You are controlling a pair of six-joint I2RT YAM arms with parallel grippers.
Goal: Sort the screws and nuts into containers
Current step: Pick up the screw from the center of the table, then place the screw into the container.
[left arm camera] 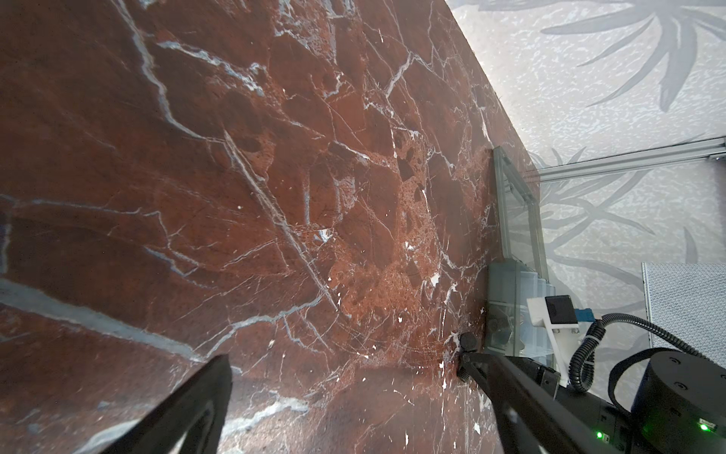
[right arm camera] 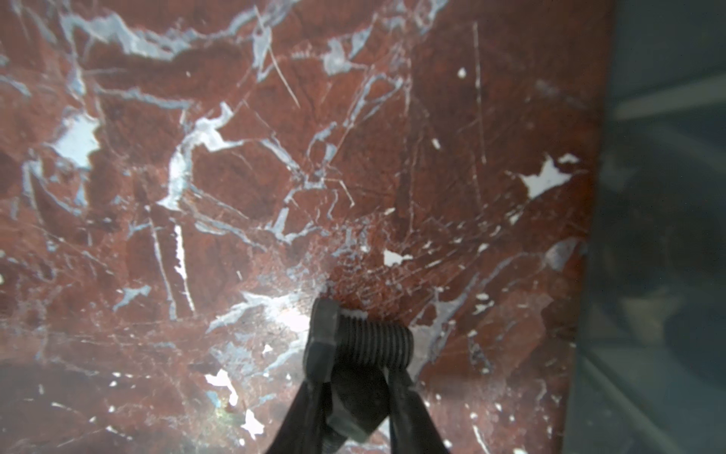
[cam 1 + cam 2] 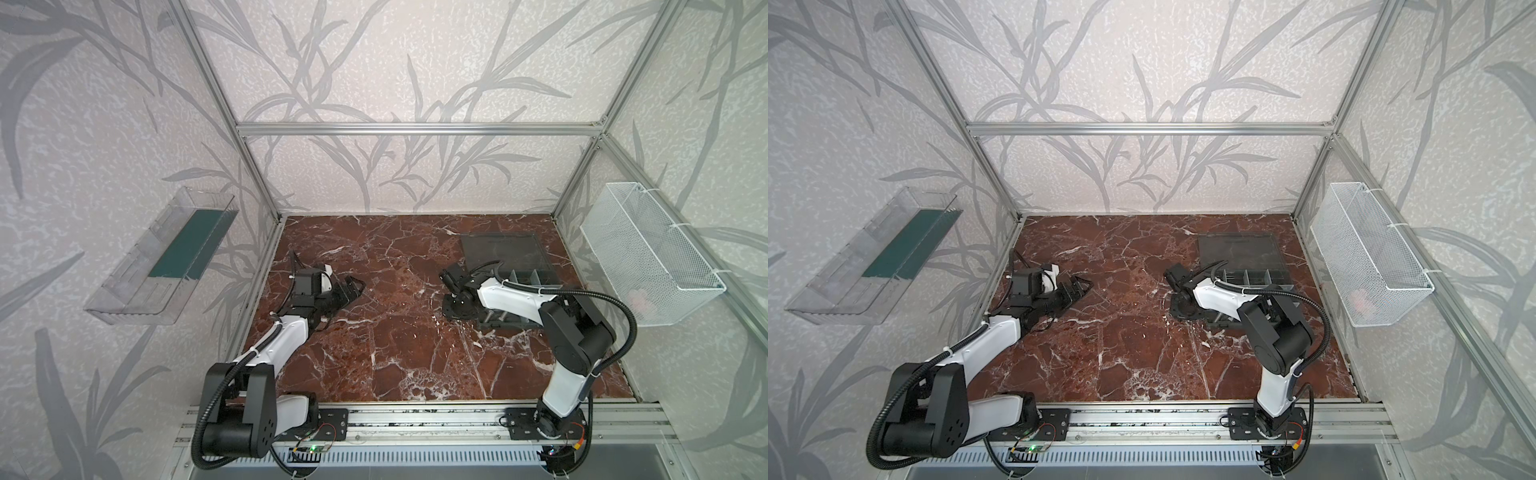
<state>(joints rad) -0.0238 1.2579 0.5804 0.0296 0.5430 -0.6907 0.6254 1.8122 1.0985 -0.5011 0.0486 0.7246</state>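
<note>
Where right hand (image 2: 355, 379) grips: short black hex-head threaded bolt (image 2: 365, 344), over red marble bench (image 2: 235, 177).
Left hand (image 1: 345, 357): fingers spread wide apart.

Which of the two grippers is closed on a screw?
The right gripper: its fingers pinch a short black hex-head screw at their tips. The left gripper has its fingers wide apart, with nothing between them.

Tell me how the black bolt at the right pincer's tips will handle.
The black bolt looks solid metal, so probably rigid and heavy for its size. Its round threaded shaft may roll on the smooth table; the threads should help the right pincer hold it.
</note>
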